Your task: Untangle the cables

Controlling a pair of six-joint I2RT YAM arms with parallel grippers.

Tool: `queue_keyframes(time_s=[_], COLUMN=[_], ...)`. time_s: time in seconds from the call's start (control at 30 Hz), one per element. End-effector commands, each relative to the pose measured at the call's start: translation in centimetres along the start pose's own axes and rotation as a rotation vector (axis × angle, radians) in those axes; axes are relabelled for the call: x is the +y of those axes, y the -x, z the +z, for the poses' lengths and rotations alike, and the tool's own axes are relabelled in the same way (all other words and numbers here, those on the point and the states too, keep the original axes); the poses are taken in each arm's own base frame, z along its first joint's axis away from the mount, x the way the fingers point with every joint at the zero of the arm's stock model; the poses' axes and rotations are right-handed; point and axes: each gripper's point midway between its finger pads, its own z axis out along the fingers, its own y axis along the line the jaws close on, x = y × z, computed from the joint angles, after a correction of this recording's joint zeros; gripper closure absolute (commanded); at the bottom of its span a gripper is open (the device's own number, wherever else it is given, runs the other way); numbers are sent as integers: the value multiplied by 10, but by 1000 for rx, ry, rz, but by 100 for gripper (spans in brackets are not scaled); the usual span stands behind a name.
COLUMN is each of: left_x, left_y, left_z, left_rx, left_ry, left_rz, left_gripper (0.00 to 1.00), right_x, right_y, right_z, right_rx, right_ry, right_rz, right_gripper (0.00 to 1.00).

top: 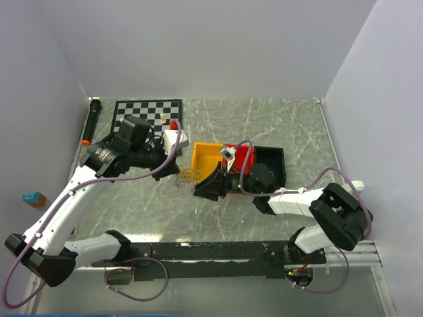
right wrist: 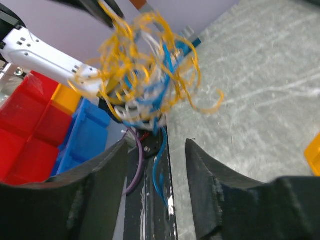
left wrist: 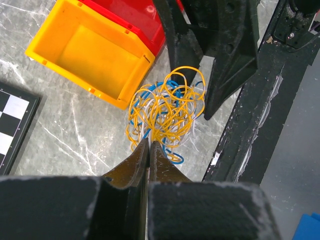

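bright, even light; cables (right wrist: pixel 142 107) blurred in right wrist view.

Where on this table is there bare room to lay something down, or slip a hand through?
Bare tabletop lies right of the chessboard, beyond the black bin. Another strip runs along the near black rail. Mid-table is crowded: yellow bin, red bin, cables, left gripper and right gripper bunch together.

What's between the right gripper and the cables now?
Nothing in the way. In the right wrist view the cables hang just ahead of the open right gripper, and only one loose blue strand trails down between its fingers.
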Motion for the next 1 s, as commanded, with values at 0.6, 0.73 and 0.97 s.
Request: queue_keyframes(time_s=[0.6, 0.73, 0.97], left_x=[1, 4, 33], left_y=[23, 20, 13], left_z=[-4, -3, -1], left_rx=[-70, -63, -41], left_ry=[1, 21, 175], left_rz=[15, 19, 3], left_gripper=[95, 95, 99], right_x=[7, 5, -6], right_y=[11, 7, -13], right_z=[35, 28, -11], right_rx=[38, 39, 39], right_ry=[85, 54, -118], right_rz=[-71, -75, -74], right_gripper=[92, 100, 100])
